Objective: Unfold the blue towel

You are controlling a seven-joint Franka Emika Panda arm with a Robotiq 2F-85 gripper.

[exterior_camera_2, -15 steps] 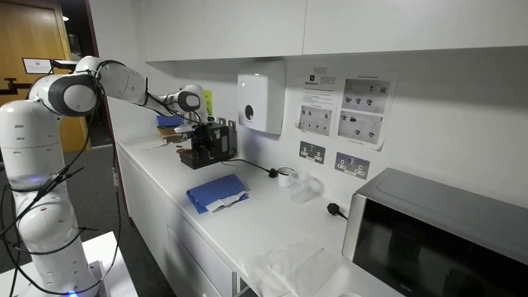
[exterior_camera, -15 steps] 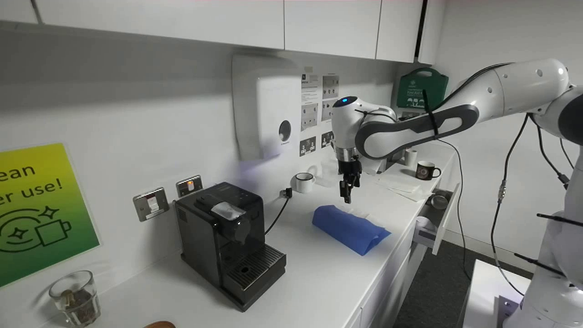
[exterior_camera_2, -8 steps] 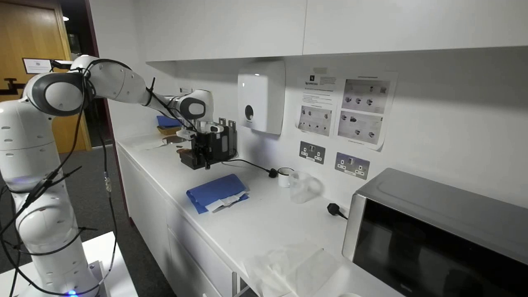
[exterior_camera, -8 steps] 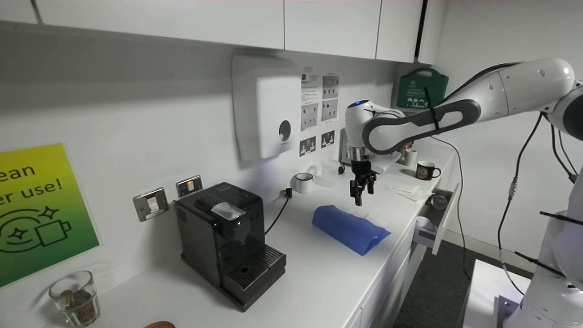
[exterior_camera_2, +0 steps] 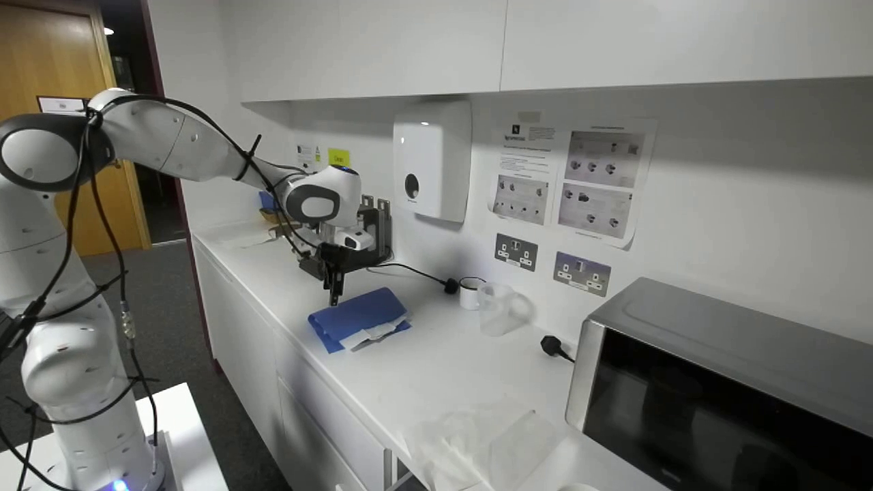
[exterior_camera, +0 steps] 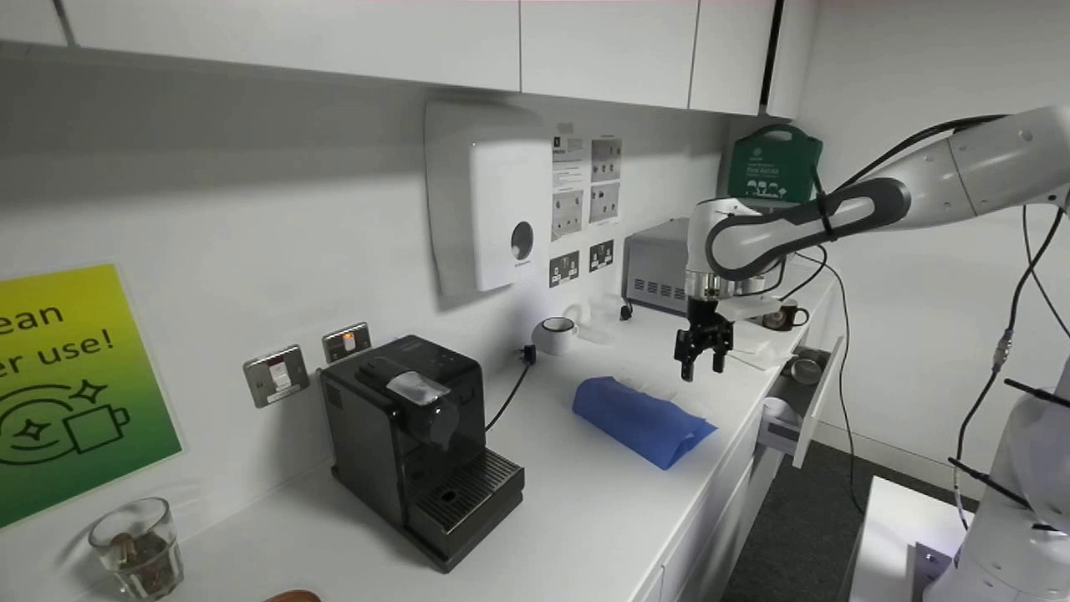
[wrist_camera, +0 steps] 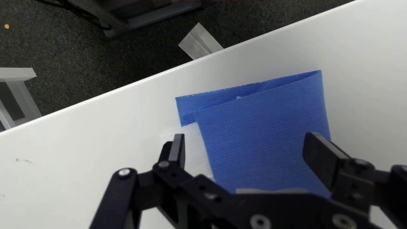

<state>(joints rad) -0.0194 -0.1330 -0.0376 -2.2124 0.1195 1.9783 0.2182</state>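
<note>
Since the blue towel lies doubled over on the white desk, right of centre in the wrist view, the fingers hang wide apart and hold nothing, presumably to pinch its loose upper layer.

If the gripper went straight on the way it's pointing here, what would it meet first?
Most likely the blue towel, which lies on the counter below the open gripper. Depth is hard to judge, so it might only catch an edge.
</note>
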